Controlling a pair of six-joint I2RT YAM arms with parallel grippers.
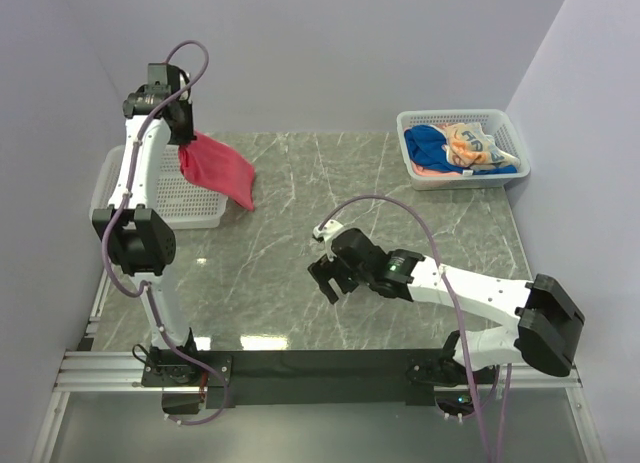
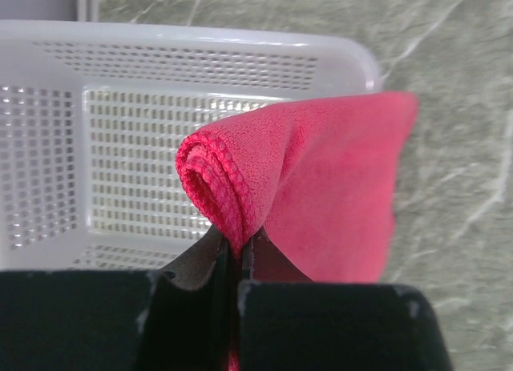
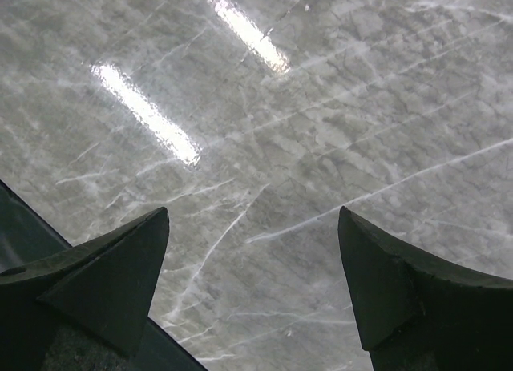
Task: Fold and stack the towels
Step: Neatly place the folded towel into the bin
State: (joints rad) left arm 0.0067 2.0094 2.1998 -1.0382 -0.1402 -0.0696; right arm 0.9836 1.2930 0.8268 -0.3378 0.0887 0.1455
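Top external: left gripper (image 1: 183, 135) pinching folded pink towel (image 1: 218, 171) aloft, hanging at right rim of left basket (image 1: 195, 220); right gripper (image 1: 326, 280) wide, empty, low over table (image 1: 300, 183); other towels (image 1: 465, 148) heaped in right basket (image 1: 465, 180); likely best: carry towel inboard, lower flat, then release.

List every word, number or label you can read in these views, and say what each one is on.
On the printed towel in the right basket: big dark letters, too small and crumpled to read.
On the pink towel, left basket and table: no text.
Nothing else is legible.
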